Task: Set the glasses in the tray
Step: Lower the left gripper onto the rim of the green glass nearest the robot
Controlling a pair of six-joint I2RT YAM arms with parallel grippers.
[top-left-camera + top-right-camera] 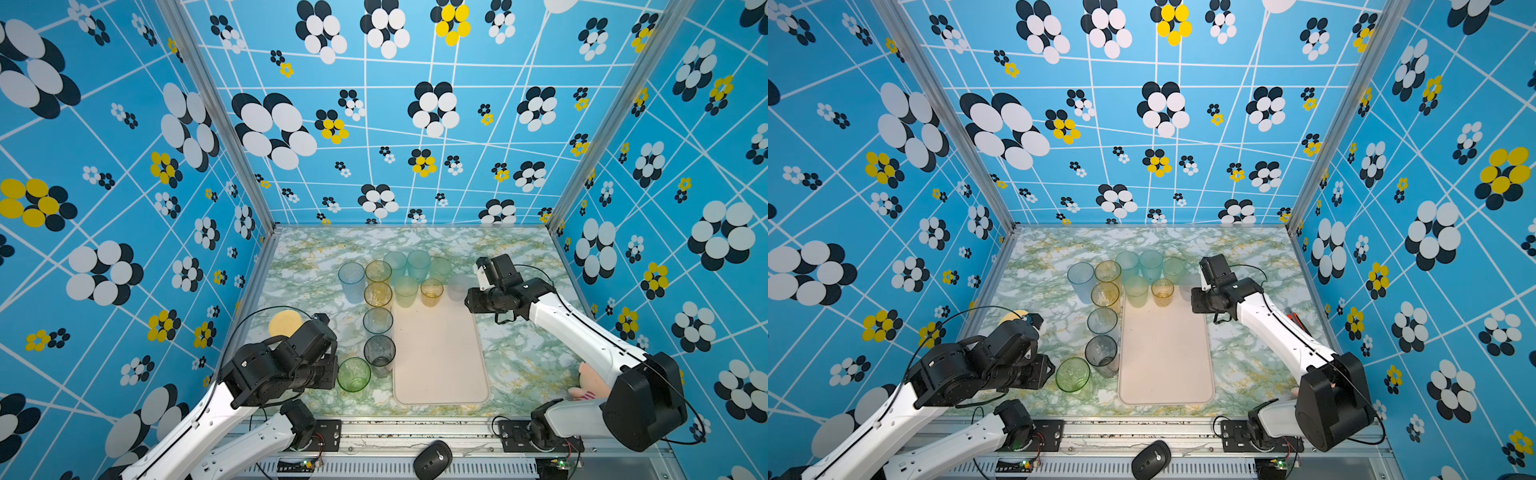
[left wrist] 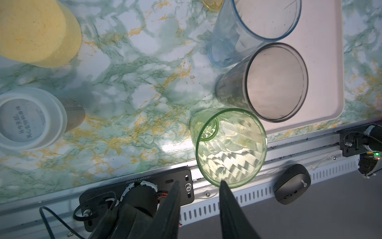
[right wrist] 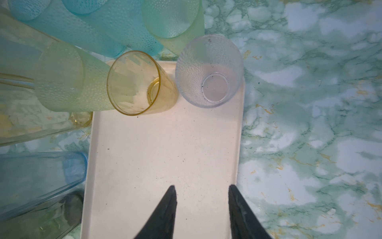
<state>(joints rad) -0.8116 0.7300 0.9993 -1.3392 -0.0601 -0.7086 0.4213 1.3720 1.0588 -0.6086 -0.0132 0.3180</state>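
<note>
The cream tray (image 1: 440, 357) (image 3: 165, 149) lies mid-table. A frosted yellow-green glass (image 1: 406, 289), a small amber glass (image 1: 431, 291) (image 3: 136, 82) and a clear dimpled glass (image 1: 458, 286) (image 3: 208, 70) stand at its far end. Other glasses stand on the table left of and behind it, among them a green one (image 1: 353, 374) (image 2: 229, 144), a smoky grey one (image 1: 379, 351) (image 2: 275, 82) and a pale blue one (image 1: 377, 321). My left gripper (image 2: 198, 183) is open and empty, one fingertip by the green glass's rim. My right gripper (image 3: 201, 187) hangs open over the tray's right edge.
A yellow disc (image 1: 284, 323) (image 2: 35, 31) and a white lid (image 2: 26, 118) lie at the table's left. A black computer mouse (image 1: 432, 459) sits past the front rail. A pink plush toy (image 1: 590, 382) lies under the right arm.
</note>
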